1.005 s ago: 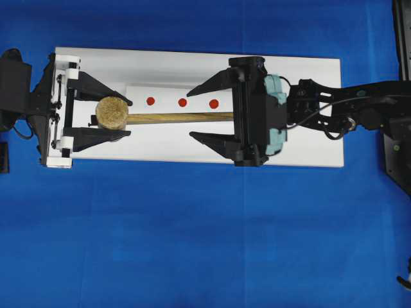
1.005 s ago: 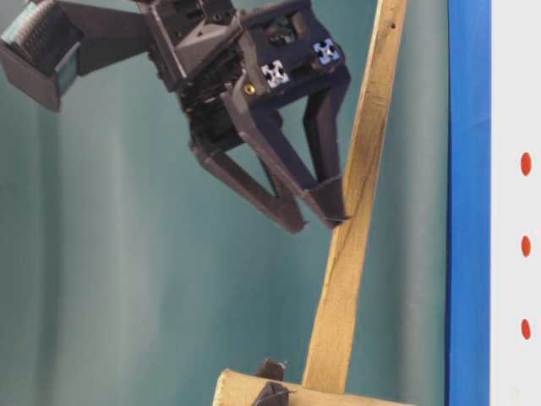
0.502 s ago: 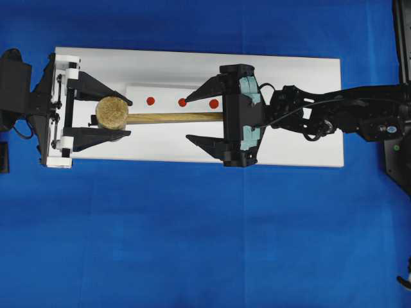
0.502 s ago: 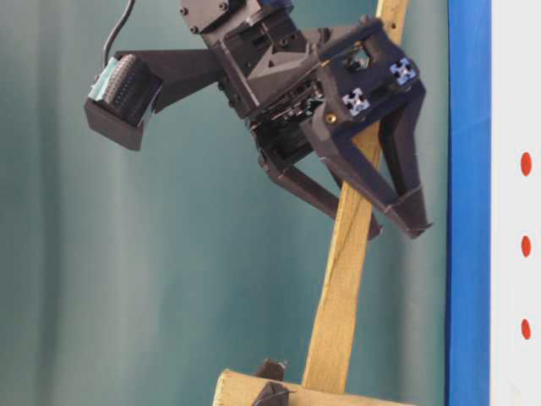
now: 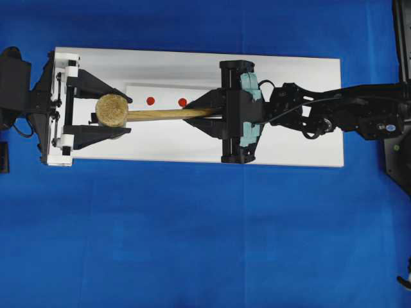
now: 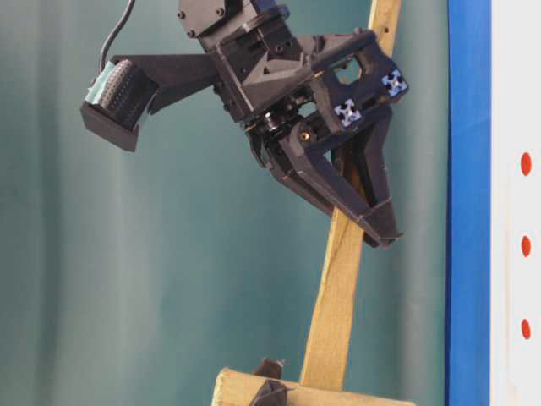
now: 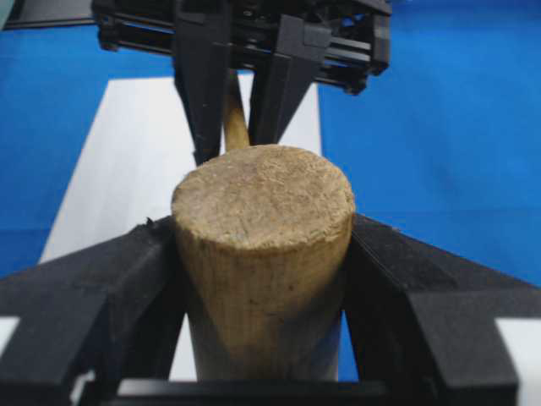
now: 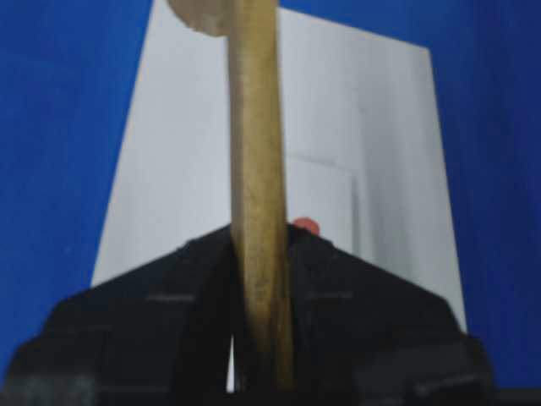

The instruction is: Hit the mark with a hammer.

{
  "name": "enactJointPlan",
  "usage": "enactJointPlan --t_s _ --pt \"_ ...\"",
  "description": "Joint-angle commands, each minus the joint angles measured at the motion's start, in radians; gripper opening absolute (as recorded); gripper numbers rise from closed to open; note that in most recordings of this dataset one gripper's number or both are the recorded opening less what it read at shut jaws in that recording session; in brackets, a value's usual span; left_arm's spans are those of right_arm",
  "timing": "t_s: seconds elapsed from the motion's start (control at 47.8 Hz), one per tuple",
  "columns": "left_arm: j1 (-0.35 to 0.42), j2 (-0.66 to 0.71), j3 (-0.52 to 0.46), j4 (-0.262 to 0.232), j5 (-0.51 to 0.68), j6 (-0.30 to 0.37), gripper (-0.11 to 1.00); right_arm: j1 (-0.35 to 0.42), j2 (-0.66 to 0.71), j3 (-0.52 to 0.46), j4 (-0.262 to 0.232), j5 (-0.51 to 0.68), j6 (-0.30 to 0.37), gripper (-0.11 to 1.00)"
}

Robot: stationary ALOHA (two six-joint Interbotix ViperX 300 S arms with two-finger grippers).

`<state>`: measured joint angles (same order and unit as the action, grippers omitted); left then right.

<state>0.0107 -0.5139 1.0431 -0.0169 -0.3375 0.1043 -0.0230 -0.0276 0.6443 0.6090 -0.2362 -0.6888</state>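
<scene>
No legible text, labels, brand names or numbers anywhere in view. Only sign-like markings: small white cross-shaped fiducial squares (image 6: 347, 112) on the black hand in the table-level view; plain red dots (image 5: 150, 101) on the white bar, unlettered.

We see that the hammer (image 7: 262, 254) is bare wood, light brown and not shiny. The flat top of its head between the left jaws looks rough and fuzzy, with tiny fibers. Its handle (image 8: 258, 203) between the right jaws looks smoother, with long streaks of grain. Both grippers, left (image 7: 262, 279) and right (image 6: 372, 228), look like black hard plastic, dull, with a few small shiny screws. The white board (image 5: 295, 83) under the jaws looks smooth and matt. The blue surface (image 5: 192, 244) around it looks like soft cloth.
</scene>
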Motion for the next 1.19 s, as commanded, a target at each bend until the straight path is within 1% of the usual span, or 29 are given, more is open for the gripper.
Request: enactJointPlan --t_s 0.0,0.23,0.607,0.628,0.733,0.774,0.816,0.921,1.067,1.172 --pt "-0.006 -0.015 -0.015 -0.002 -0.009 -0.006 0.46 -0.008 -0.012 -0.021 0.002 -0.014 0.002 0.03" --pt "-0.006 -0.015 -0.015 -0.002 -0.006 0.002 0.46 -0.009 -0.011 -0.025 0.002 -0.026 0.006 0.03" --pt "-0.006 -0.017 -0.012 -0.002 0.012 -0.009 0.47 -0.008 -0.015 -0.018 0.002 -0.029 0.041 0.03" --pt "-0.006 -0.017 -0.012 -0.002 0.012 -0.009 0.49 -0.009 -0.015 -0.017 0.003 -0.029 0.041 0.03" --pt "-0.006 -0.017 -0.011 -0.002 0.015 -0.009 0.78 -0.008 -0.020 -0.015 0.003 -0.031 0.054 0.02" --pt "-0.006 -0.017 -0.011 -0.002 0.017 -0.009 0.84 -0.008 -0.020 -0.014 0.003 -0.031 0.061 0.02" --pt "-0.006 -0.018 -0.011 -0.002 0.017 -0.008 0.84 -0.009 -0.025 -0.012 0.003 -0.031 0.072 0.02" --pt "-0.003 -0.031 -0.005 -0.002 0.025 -0.008 0.77 -0.008 -0.041 -0.002 0.003 -0.031 0.100 0.02" --pt "0.011 -0.084 0.026 -0.002 0.052 -0.008 0.77 -0.008 -0.084 0.040 0.003 -0.020 0.127 0.02" --pt "0.023 -0.144 0.054 -0.002 0.086 -0.009 0.77 -0.008 -0.127 0.086 0.003 -0.008 0.163 0.02"
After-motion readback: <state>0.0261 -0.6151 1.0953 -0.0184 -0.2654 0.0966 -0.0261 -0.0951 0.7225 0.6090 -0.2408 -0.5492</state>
